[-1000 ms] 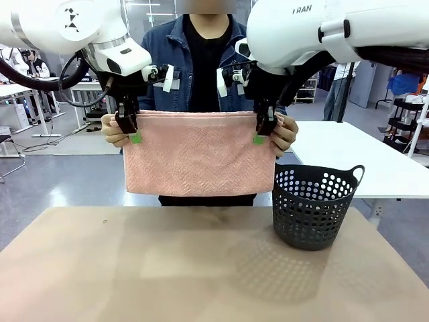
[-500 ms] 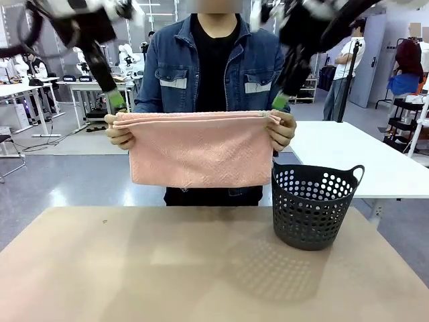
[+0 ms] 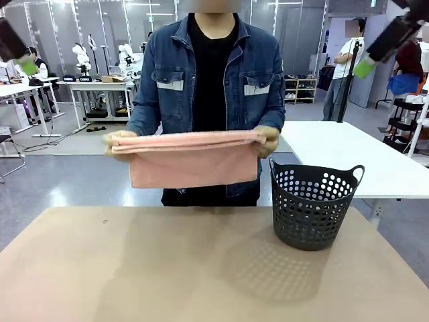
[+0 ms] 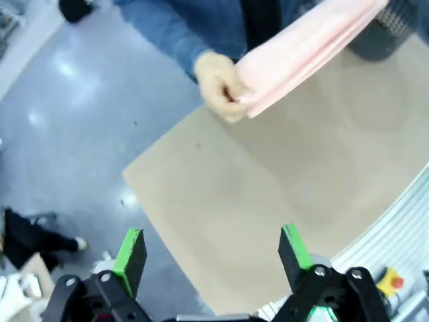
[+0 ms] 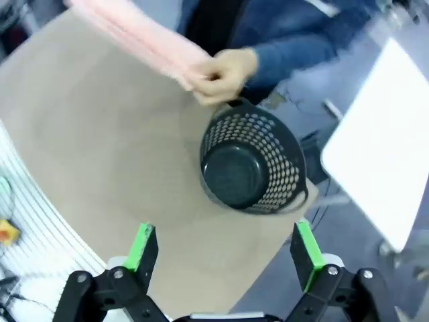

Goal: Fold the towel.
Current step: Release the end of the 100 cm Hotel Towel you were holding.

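- The left gripper [image 4: 211, 243] is standing with its jaws wide apart and gripping nothing; the right gripper [image 5: 222, 236] is gaping empty too.
- Both arms are hanging high over the table [image 3: 134, 268], one out to each side.
- The towel [image 3: 188, 159] is hanging doubled beyond the table's far edge, near the basket [image 3: 312, 215], with the person's hands [image 3: 118, 142] pinching its top corners.
- It is looking soft, light and limp, so pinching all layers at a top corner is likely holding best.
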You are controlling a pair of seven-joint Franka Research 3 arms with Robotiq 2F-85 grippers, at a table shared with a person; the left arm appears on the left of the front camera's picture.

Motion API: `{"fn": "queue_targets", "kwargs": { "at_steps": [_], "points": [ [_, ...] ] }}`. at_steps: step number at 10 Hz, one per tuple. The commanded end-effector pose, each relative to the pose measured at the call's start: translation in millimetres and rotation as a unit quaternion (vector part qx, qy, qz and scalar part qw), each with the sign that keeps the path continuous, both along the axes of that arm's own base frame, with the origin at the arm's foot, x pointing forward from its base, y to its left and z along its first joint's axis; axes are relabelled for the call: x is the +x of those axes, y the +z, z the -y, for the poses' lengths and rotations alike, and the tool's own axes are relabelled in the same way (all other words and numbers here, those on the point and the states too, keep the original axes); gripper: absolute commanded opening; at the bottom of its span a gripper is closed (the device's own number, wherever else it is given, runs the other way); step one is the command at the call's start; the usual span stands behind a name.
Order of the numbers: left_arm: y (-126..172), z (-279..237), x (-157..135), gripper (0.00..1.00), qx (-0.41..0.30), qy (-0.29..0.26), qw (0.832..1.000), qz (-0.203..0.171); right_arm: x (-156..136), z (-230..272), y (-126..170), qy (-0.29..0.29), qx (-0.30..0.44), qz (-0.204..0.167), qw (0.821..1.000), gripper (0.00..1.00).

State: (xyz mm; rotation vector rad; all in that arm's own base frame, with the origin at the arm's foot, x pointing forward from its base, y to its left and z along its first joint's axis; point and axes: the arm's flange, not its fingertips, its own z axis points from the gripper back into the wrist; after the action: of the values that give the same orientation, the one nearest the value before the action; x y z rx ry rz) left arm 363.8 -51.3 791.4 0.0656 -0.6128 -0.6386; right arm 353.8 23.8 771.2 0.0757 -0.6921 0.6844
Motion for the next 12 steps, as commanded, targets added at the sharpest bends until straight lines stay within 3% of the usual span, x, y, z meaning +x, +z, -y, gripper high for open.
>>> {"fn": "queue_targets", "kwargs": {
  "at_steps": [1, 5, 6, 12],
  "points": [
    [-13.6, -19.0, -22.4, 1.0, -0.01, 0.067, 0.998, 0.005, -19.0, 3.9, -12.5, -0.07, 0.028, 0.012, 0.997, 1.0],
    [-13.5, -39.8, -32.7, 1.0, -0.035, 0.095, 0.995, 0.021, -21.2, 11.4, -11.2, -0.081, 0.024, 0.002, 0.996, 1.0],
    [-8.2, -44.8, -31.6, 1.0, -0.029, 0.082, 0.996, 0.002, -21.1, 17.1, -8.4, -0.068, 0.036, -0.001, 0.997, 1.0],
    [-8.2, -44.8, -31.6, 1.0, -0.029, 0.082, 0.996, 0.002, -21.1, 17.1, -8.4, -0.068, 0.036, -0.001, 0.997, 1.0]
  ]
}}
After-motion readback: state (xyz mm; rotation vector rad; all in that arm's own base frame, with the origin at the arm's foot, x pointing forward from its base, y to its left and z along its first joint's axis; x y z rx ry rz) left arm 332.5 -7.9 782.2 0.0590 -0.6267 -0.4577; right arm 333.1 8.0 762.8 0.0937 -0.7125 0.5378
